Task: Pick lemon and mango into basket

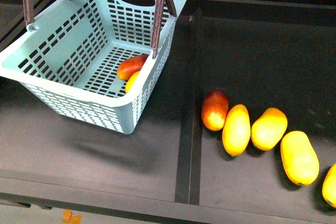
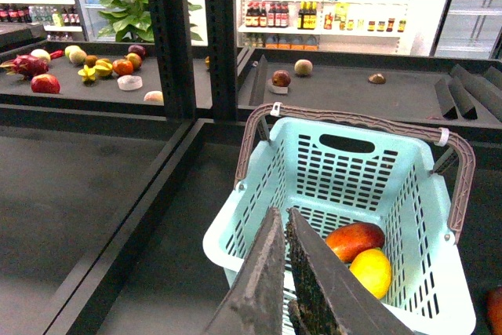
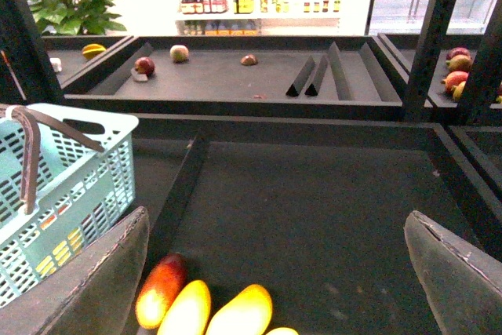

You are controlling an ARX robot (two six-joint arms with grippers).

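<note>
The lemon [image 1: 132, 83] and the red-orange mango [image 1: 131, 66] lie touching on the slotted floor of the pale teal basket [image 1: 47, 85], against its right-hand wall; in the front view the lemon is partly hidden behind that wall. In the left wrist view the same pair shows as a mango [image 2: 354, 240] above a lemon [image 2: 371, 271] in the basket [image 2: 439, 272]. The brown handles [image 1: 157, 19] stand raised over the rim. The basket sits on the dark shelf [image 1: 79, 150], left of a raised divider [image 1: 190, 103].

Right of the divider, a dark red mango with a yellow end [image 1: 214, 109] heads a row of plain yellow-orange mangoes [image 1: 268, 128], each just beside the next.

The left gripper [image 2: 284, 272] hangs above the near edge of the basket, its fingers pressed nearly together with nothing between them. The right gripper [image 3: 274, 272] hangs over the row of mangoes with its fingers [image 3: 86, 288] spread wide and empty. Neither arm appears in the front view.
</note>
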